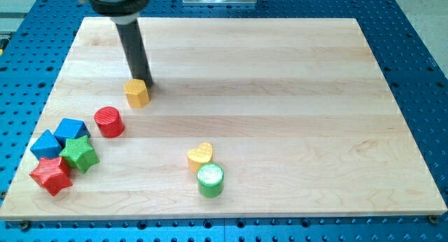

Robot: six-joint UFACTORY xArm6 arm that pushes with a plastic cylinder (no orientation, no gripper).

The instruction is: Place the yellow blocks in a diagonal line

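A yellow hexagon block (137, 93) sits on the wooden board at upper left. A yellow heart block (200, 156) lies lower, near the middle bottom, touching a green cylinder (210, 180). The dark rod comes down from the view's top left; my tip (145, 82) is at the hexagon's upper right edge, touching or nearly touching it.
A red cylinder (109, 122) stands below left of the hexagon. At the lower left is a cluster: two blue blocks (70, 130) (46, 144), a green star (78, 154) and a red star (51, 175). The wooden board (280, 95) lies on a blue perforated table.
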